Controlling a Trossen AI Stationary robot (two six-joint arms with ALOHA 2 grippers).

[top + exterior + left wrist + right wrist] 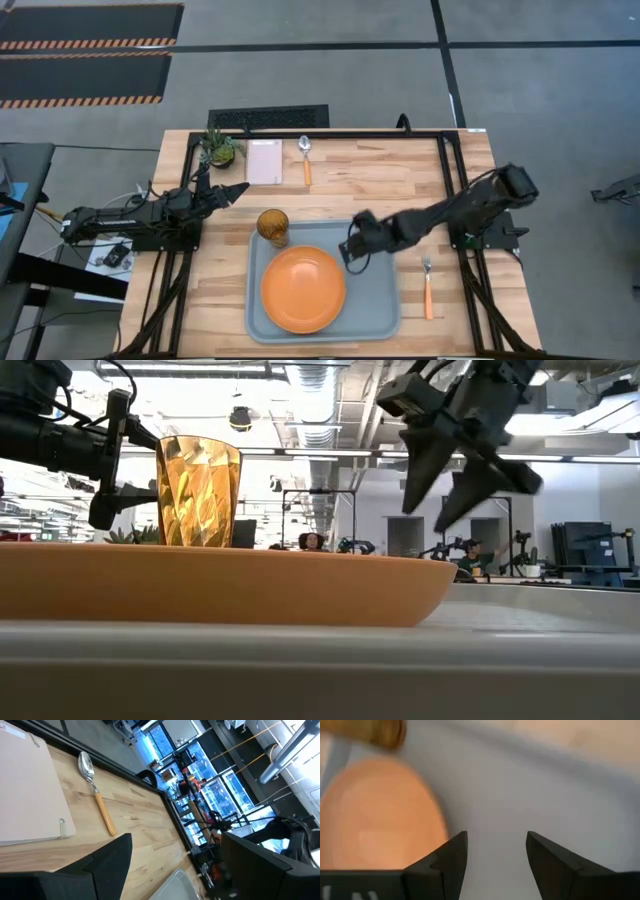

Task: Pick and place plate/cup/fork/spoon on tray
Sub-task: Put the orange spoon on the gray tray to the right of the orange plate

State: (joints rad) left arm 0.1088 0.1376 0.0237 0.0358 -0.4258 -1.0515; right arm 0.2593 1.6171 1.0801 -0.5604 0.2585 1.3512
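One tray [385, 318]. One orange plate [303, 289]. One amber ribbed cup [273, 226]. One spoon [306, 158]. One fork [427, 285]. One white-pink notebook [265, 161]. One small potted plant [219, 147]. One wooden table [400, 180]. Two dark robot arms, each with one two-finger gripper: left gripper [236, 190], right gripper [352, 262]. Tableware on tray: two items; off tray: two utensils.
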